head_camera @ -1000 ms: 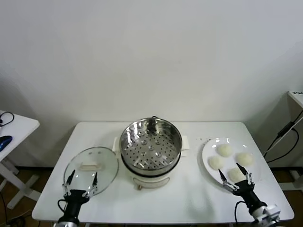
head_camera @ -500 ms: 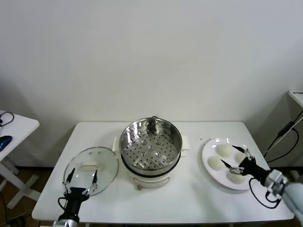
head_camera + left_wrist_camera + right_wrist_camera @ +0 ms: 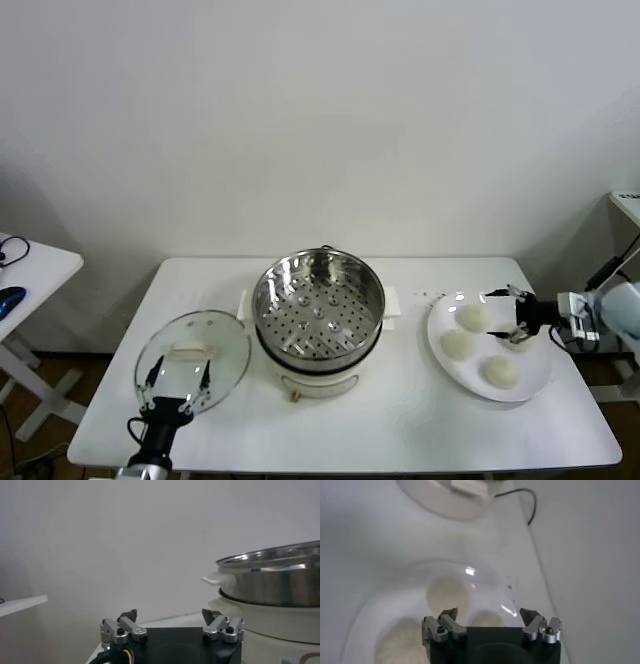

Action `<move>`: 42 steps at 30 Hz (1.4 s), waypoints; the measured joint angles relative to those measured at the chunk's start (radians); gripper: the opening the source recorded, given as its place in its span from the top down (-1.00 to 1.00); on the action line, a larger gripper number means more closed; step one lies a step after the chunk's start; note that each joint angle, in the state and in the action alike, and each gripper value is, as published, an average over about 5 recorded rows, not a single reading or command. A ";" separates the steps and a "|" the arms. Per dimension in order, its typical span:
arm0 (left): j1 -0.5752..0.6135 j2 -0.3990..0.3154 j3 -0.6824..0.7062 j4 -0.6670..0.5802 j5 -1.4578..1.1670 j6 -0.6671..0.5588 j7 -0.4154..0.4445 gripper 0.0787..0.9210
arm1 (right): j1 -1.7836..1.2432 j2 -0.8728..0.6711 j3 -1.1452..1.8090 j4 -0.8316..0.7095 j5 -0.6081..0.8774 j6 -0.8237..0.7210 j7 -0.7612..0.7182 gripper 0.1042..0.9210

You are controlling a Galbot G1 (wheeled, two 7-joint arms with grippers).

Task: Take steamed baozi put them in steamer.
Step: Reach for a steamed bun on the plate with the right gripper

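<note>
The steamed baozi (image 3: pixel 472 318) sit on a flat white plate (image 3: pixel 438 318) on the right side of the bench (image 3: pixel 400 420). They are small, round and cream-white, with smooth tops. Three show clearly from the head view. A fourth one seems to sit under the right gripper (image 3: pixel 506 316), but it is mostly hidden, so this is hard to be sure of.

The right gripper reaches in from the right, over the far right part of the plate. Its fingers (image 3: pixel 497 295) are spread wide and hold nothing. In the right wrist view the right gripper (image 3: pixel 491 616) hangs above the buns (image 3: pixel 448 594), with its fingers (image 3: pixel 448 616) wide apart. I cannot tell if they touch a bun.

The steamer (image 3: pixel 318 305) stands in the middle of the bench, well apart from the plate. It is a shiny steel pot on a white base, and its tray with holes is bare.

A round glass lid (image 3: pixel 192 355) lies flat to the left of the steamer. The left gripper (image 3: pixel 176 377) waits at the near edge of the lid. Its fingers (image 3: pixel 150 375) are wide apart too and hold nothing.
</note>
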 measured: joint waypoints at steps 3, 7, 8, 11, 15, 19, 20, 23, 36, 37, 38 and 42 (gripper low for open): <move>0.000 -0.001 -0.001 -0.001 0.002 0.003 0.000 -0.77 | 0.111 0.032 -0.101 -0.066 -0.037 0.000 -0.050 -0.76; 0.000 0.000 -0.004 -0.001 0.003 0.008 0.000 -0.77 | 0.203 0.087 -0.196 -0.152 -0.081 0.001 -0.096 -0.76; 0.000 0.000 -0.005 -0.001 0.002 0.009 0.000 -0.77 | 0.220 0.103 -0.214 -0.172 -0.091 0.001 -0.104 -0.76; -0.001 0.000 -0.007 -0.001 0.002 0.013 0.000 -0.77 | 0.259 0.148 -0.259 -0.229 -0.117 0.002 -0.122 -0.76; -0.005 -0.001 -0.009 -0.001 0.002 0.016 0.000 -0.77 | 0.286 0.205 -0.291 -0.294 -0.149 0.006 -0.131 -0.76; -0.012 -0.003 -0.012 -0.002 0.004 0.023 0.000 -0.77 | 0.296 0.254 -0.304 -0.351 -0.176 0.010 -0.132 -0.76; -0.014 -0.003 -0.012 -0.003 0.004 0.025 0.000 -0.77 | 0.297 0.265 -0.306 -0.364 -0.182 0.011 -0.132 -0.76; -0.017 -0.003 -0.013 -0.004 0.005 0.029 0.001 -0.77 | 0.297 0.296 -0.307 -0.399 -0.197 0.013 -0.128 -0.76; -0.020 0.002 -0.016 0.008 0.009 0.034 0.002 -0.77 | 0.275 0.377 -0.278 -0.495 -0.251 0.033 -0.104 -0.76; -0.021 0.002 -0.016 0.009 0.009 0.034 0.002 -0.77 | 0.274 0.382 -0.273 -0.501 -0.256 0.035 -0.102 -0.76; -0.021 0.002 -0.016 0.009 0.009 0.034 0.002 -0.77 | 0.272 0.387 -0.268 -0.508 -0.261 0.037 -0.100 -0.76; -0.020 0.002 -0.016 0.010 0.010 0.034 0.002 -0.77 | 0.267 0.407 -0.250 -0.532 -0.282 0.045 -0.094 -0.76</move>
